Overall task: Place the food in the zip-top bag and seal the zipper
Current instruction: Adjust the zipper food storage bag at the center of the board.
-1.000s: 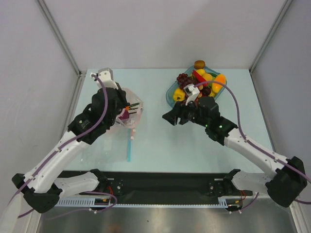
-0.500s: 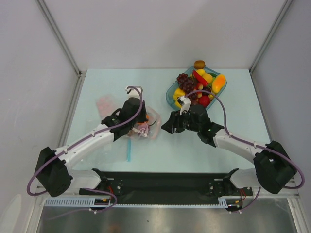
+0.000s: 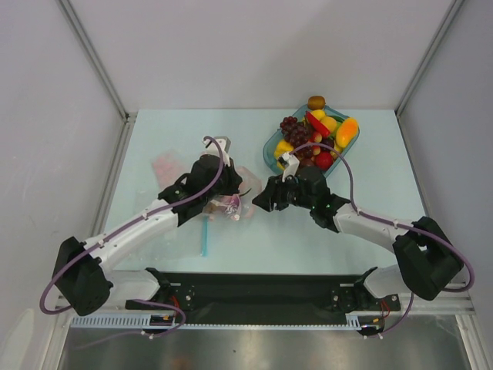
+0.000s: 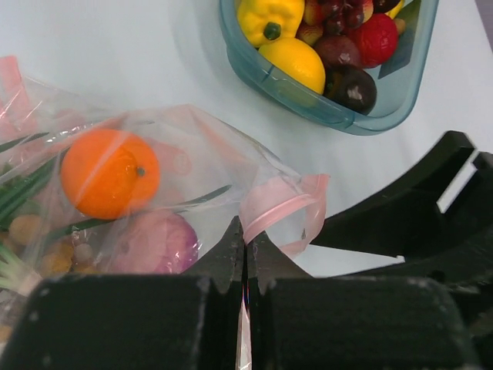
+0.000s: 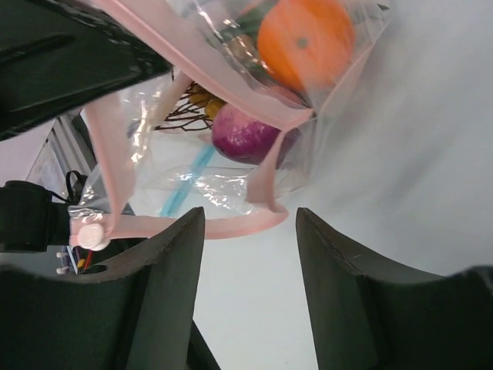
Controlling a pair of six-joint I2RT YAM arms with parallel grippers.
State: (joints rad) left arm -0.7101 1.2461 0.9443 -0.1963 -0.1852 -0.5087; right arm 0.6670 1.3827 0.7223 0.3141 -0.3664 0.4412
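Observation:
The zip-top bag lies crumpled at the table's middle. It holds an orange, a purple piece, tan grapes and a green stalk. My left gripper is shut on the pink zipper at the bag's mouth edge. My right gripper is open and empty just right of the bag, with the looped zipper strip right before its fingertips. In the top view the right gripper sits beside the bag. More food, including a lemon, fills the teal tray.
The teal tray stands at the back right with a brown kiwi behind it. A light-blue strip lies on the table near the bag. A pinkish flat plastic piece lies at the left.
My left arm has swung down and right, bringing the bag from the left to the table's middle. My right gripper has moved down.

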